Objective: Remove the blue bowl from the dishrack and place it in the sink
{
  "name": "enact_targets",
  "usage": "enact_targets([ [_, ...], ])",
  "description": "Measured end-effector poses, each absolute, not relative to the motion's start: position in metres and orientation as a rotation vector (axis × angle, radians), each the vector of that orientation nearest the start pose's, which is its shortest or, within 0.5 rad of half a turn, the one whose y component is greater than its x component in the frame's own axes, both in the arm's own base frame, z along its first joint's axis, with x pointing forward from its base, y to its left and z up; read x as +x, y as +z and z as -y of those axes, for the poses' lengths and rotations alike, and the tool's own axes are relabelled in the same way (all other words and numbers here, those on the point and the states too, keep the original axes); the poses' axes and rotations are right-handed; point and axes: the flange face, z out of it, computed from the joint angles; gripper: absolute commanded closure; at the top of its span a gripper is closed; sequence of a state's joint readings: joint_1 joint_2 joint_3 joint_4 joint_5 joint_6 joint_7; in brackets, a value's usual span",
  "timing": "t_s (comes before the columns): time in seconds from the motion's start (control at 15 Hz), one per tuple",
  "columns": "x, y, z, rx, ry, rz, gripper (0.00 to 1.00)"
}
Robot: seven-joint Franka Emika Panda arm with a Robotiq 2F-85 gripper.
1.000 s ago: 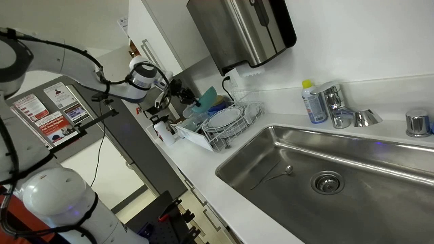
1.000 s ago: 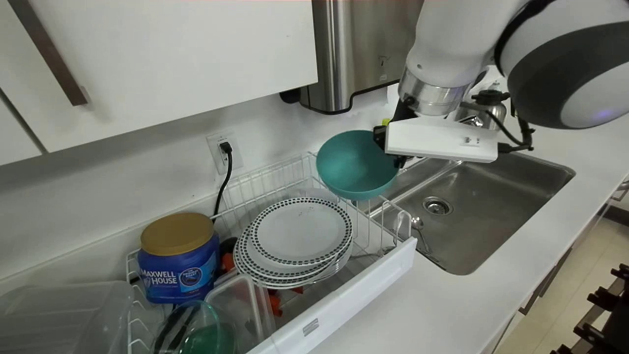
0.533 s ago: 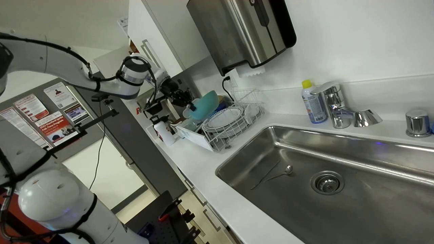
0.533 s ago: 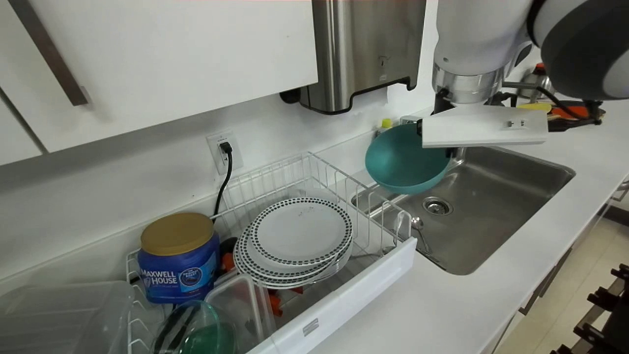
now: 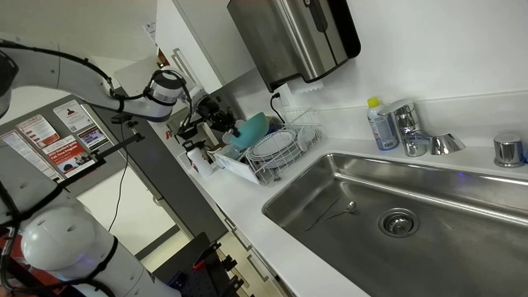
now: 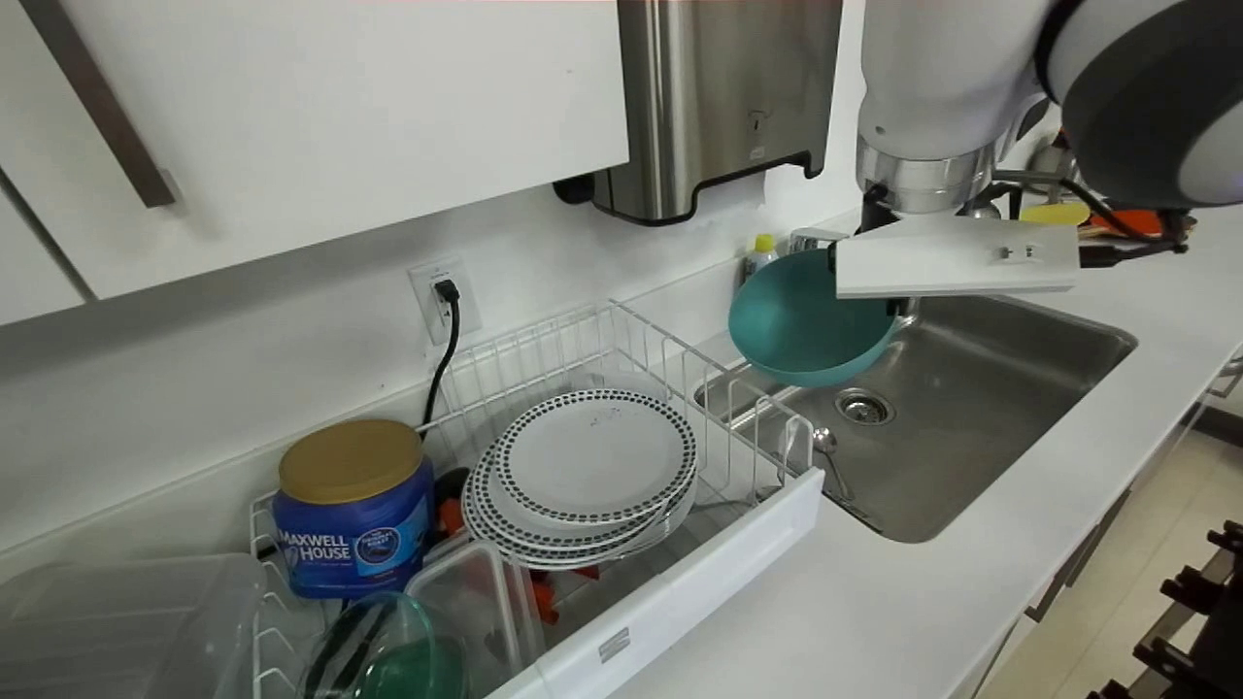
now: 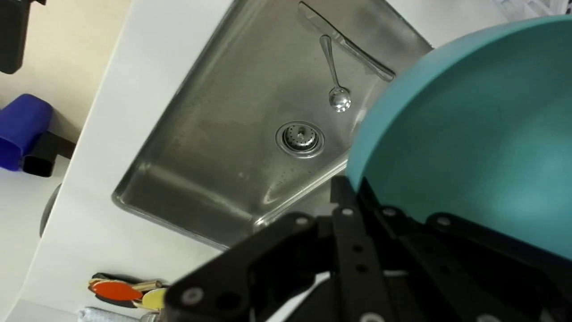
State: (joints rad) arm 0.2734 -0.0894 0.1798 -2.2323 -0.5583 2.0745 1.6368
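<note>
My gripper (image 7: 356, 188) is shut on the rim of the blue bowl (image 7: 473, 134). In both exterior views the bowl (image 5: 252, 131) (image 6: 811, 325) hangs tilted in the air, apart from the dishrack. In an exterior view a white board on the wrist hides most of the gripper; in another my gripper (image 5: 236, 131) shows at the bowl's edge. The white wire dishrack (image 6: 699, 553) holds a stack of plates (image 6: 594, 456). The steel sink (image 5: 462, 231) lies beyond the rack's end. It also shows in the wrist view (image 7: 223, 120), below and beside the bowl.
A spoon (image 7: 339, 98) and a knife (image 7: 348, 44) lie in the sink. A chrome faucet (image 5: 406, 128) and a spray can (image 5: 381, 128) stand behind it. A paper towel dispenser (image 6: 738, 107) and white cabinets (image 6: 340, 116) hang above. A coffee tub (image 6: 352, 534) is in the rack.
The bowl and gripper have moved from above the rack's end toward the sink side, mostly in the first half second. Since then they have sunk slightly. The grip on the bowl is unchanged.
</note>
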Motion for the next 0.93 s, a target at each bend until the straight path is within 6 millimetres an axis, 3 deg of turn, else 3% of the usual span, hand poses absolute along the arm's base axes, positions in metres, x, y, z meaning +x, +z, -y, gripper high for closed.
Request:
enact_targets([
  [0.13, 0.476, 0.400, -0.181, -3.054, -0.669, -1.512, 0.99],
  [0.53, 0.512, 0.350, -0.104, -3.022, -0.533, -1.743, 0.99],
  [0.93, 0.536, 0.284, -0.062, -2.937, -0.456, -1.764, 0.99],
])
